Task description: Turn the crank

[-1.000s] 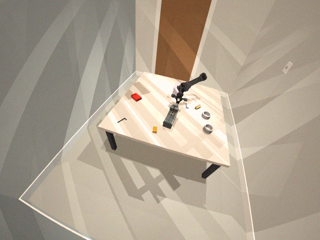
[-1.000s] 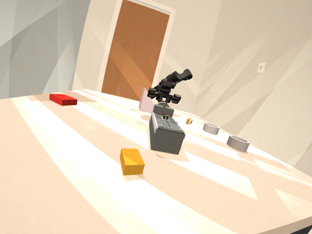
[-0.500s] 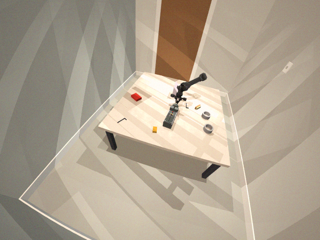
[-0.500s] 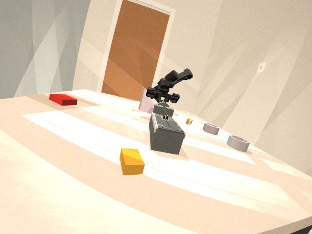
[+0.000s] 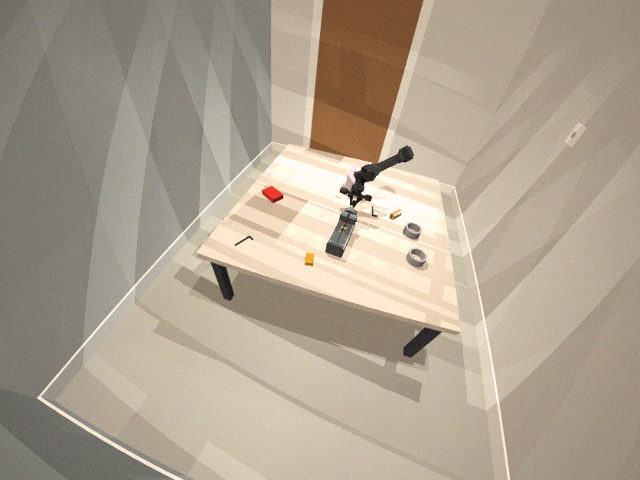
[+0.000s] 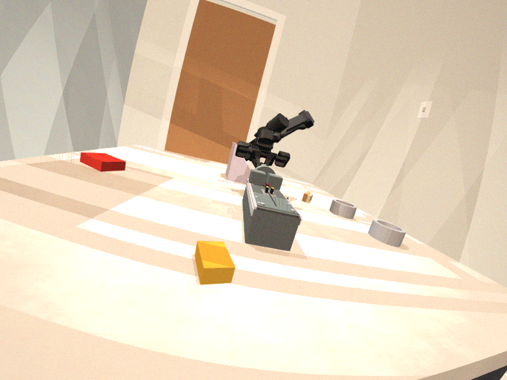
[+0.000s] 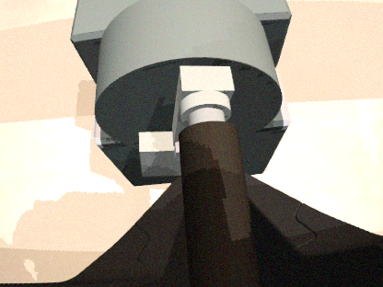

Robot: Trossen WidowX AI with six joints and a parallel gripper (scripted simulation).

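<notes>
The grey machine (image 5: 334, 246) (image 6: 270, 230) stands on the table, with its round housing (image 7: 184, 30) at the crank end. The small red pointer (image 6: 267, 184) shows on its top close to the brass marks (image 6: 271, 190); it looks slightly nearer the crank end, but it is too small to tell if it is level with them. The white crank arm (image 7: 206, 77) stands in front of the housing's dark face. My gripper (image 5: 352, 202) (image 6: 263, 160) (image 7: 209, 185) is shut on the crank's dark brown handle (image 7: 209, 150). The fingertips are partly hidden behind the handle in the wrist view.
A red block (image 5: 272, 194) (image 6: 102, 162) lies far left, a yellow block (image 5: 309, 259) (image 6: 214, 262) near the machine's front end. Two grey rings (image 5: 412, 230) (image 5: 416, 256) and a small brass-coloured block (image 5: 395, 214) lie right. A pale pink panel (image 6: 238, 168) stands behind the arm.
</notes>
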